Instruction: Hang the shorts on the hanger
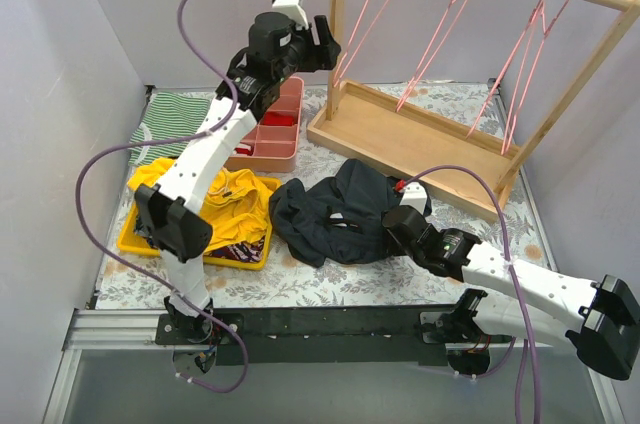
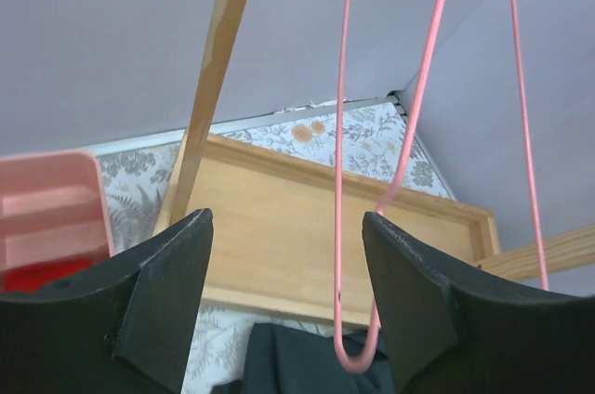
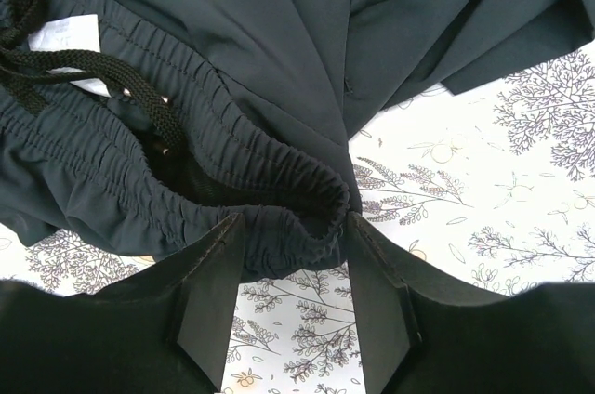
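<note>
The dark navy shorts [image 1: 335,209] lie crumpled on the floral table, in front of the wooden rack. My right gripper [image 1: 398,216] is low at their right edge. In the right wrist view its jaws [image 3: 293,255] are open, with the elastic waistband [image 3: 307,217] bulging between the fingertips and a black drawstring [image 3: 112,73] to the left. My left gripper [image 1: 325,44] is raised by the rack's left post and open. In the left wrist view [image 2: 288,273] the leftmost pink hanger [image 2: 342,180] hangs between the fingers, nearer the right one. That hanger [image 1: 372,14] is one of several on the rail.
The wooden rack's tray base [image 1: 400,139] and left post [image 1: 337,24] stand at the back. A pink compartment box [image 1: 275,134], a striped green-and-white cloth [image 1: 175,124] and a yellow tray [image 1: 135,239] holding a yellow garment [image 1: 225,194] lie at left. Walls enclose the sides.
</note>
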{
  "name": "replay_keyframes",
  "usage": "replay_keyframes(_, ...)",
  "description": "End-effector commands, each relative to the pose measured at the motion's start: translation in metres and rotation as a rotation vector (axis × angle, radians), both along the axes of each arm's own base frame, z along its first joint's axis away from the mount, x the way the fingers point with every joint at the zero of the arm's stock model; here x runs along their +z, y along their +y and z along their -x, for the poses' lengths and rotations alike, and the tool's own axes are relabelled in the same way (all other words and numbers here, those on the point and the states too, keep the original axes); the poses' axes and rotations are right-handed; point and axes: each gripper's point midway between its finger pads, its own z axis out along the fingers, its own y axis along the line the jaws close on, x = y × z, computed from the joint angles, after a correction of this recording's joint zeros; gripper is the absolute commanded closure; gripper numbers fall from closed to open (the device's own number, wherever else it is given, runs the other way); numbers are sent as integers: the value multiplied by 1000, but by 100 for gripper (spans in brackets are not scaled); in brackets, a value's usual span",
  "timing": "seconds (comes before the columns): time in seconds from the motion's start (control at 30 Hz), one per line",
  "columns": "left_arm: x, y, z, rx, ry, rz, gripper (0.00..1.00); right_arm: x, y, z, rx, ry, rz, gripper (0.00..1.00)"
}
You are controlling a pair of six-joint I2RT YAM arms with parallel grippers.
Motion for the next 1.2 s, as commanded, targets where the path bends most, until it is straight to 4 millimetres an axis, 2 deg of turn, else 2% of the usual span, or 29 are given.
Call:
replay_keyframes(0.0, 50, -20, -8, -108, -178, -23, 34, 7, 6, -5, 12, -44, -35, 44)
replay_keyframes(0.03, 39, -28, -19, -120, -167, -31, 34, 8, 7, -6, 12, -46, -40, 44)
replay_keyframes(0.07, 51, -31, -18, -139, -197, -21, 34, 8, 7, -6, 12, -46, -40, 44)
replay_keyframes(0.2, 42, -43, -26, -172, -206, -13, 33, 11, 9, -8, 22, -57, -41, 43)
replay_keyframes(0.27, 39, -44, -28, -170, -204, -8, 34, 12, 11, -9, 31, -61, -40, 43)
replay_keyframes(0.4, 48, -41, -31, -139, -223, 16, 36, 12, 13, -10, 37, -61, -34, 43)
replay_keyframes(0.47, 51, -39, -29, -133, -227, 30, 36, 11, 15, -10, 42, -58, -39, 43)
replay_keyframes(0.5, 61, -38, -25, -140, -247, 44, 36, 11, 16, -10, 44, -56, -41, 43)
replay_keyframes(0.7, 75, -51, -6, -169, -284, 53, 36, 6, 15, -8, 49, -48, -36, 43)
replay_keyframes(0.73, 73, -59, -2, -176, -284, 47, 36, 6, 15, -9, 49, -48, -38, 43)
replay_keyframes(0.8, 72, -63, 0, -150, -294, 26, 36, 5, 15, -8, 51, -47, -39, 43)
replay_keyframes(0.83, 68, -73, 4, -145, -289, 16, 36, 5, 16, -8, 52, -47, -40, 43)
replay_keyframes(0.9, 62, -73, 1, -74, -290, -17, 35, 5, 16, -8, 55, -47, -40, 43)
replay_keyframes(0.97, 55, -86, 5, -64, -288, -37, 35, 4, 16, -7, 56, -45, -40, 43)
replay_keyframes(1.0, 54, -81, 2, -5, -290, -55, 35, 3, 16, -7, 57, -43, -39, 43)
replay_keyframes(1.03, 51, -87, 4, 2, -287, -65, 35, 2, 15, -7, 56, -42, -36, 43)
replay_keyframes(1.17, 42, -81, -1, 109, -275, -102, 39, 2, 14, -5, 55, -43, -42, 43)
